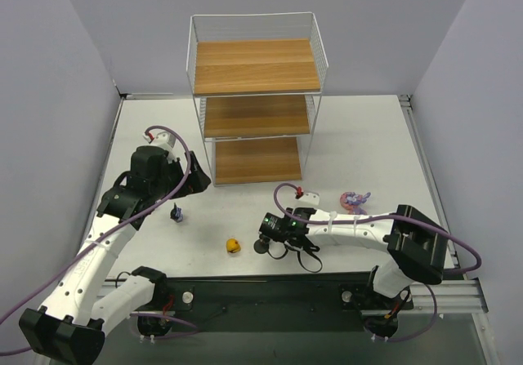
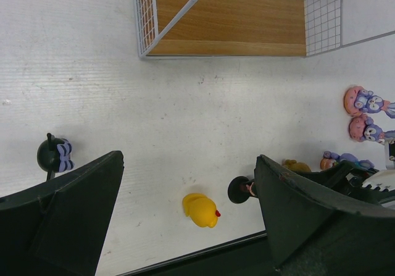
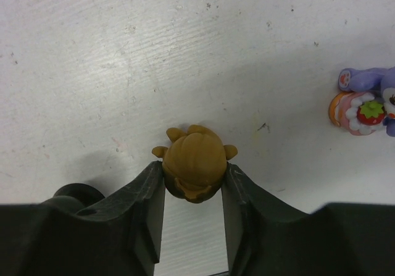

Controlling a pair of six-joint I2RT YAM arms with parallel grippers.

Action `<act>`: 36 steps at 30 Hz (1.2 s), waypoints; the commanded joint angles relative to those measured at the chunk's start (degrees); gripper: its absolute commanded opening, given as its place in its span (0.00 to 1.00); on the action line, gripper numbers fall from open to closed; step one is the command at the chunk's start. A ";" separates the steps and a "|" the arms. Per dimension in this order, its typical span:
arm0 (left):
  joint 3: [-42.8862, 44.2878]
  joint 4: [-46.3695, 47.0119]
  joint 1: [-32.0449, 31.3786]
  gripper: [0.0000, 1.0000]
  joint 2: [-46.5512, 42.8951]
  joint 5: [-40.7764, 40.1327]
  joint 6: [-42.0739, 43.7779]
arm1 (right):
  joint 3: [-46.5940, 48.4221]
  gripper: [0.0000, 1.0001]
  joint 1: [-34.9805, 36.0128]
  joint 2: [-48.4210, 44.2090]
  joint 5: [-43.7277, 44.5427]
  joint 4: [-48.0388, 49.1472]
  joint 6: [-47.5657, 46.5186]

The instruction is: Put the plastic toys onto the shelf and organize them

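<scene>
In front of the three-tier white wire-frame shelf [image 1: 255, 67] with brown wooden boards, all visible plastic toys are at the white table [image 1: 368, 144], on the side of the shelf nearest the arm bases. The right gripper [image 3: 194, 172] is positioned low over the table, forward of the shelf's bottom board. Its two black fingers [image 3: 148, 192] press against opposite sides of the head of the olive-brown big-headed plastic doll [image 3: 194, 155], so the doll is clamped between them. Whether the doll is lifted clear of the table cannot be determined. A black round-headed doll [image 2: 239, 189] stands just beside this gripper, between it and the yellow plastic figurine [image 1: 234, 246], which lies on the table, also forward of the bottom board. The left gripper [image 2: 188, 165] hangs near the front left corner of the shelf with its fingers spread wide, and it holds nothing. A small dark figure with a blue-purple bow [image 1: 176, 212] stands on the table forward and to the left of the shelf, near the left gripper. A cluster of purple-pink bunny-like figures [image 1: 354, 200] lies forward and to the right of the shelf, just beside the right arm. One of them, seen in the right wrist view, carries a strawberry-topped cake [image 3: 361, 112].
</scene>
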 commanded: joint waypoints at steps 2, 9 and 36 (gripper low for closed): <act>0.61 0.02 -0.09 0.97 -0.89 -0.45 1.01 | 1.08 0.07 -0.36 0.81 1.96 -2.68 -1.66; 0.70 0.11 -0.09 0.97 -0.89 -0.54 1.01 | 4.68 0.00 -0.28 -1.47 4.15 -5.14 -6.58; 1.40 5.03 2.28 0.97 1.48 5.95 3.12 | 59.25 0.00 -20.40 -5.18 -10.78 -21.31 -50.70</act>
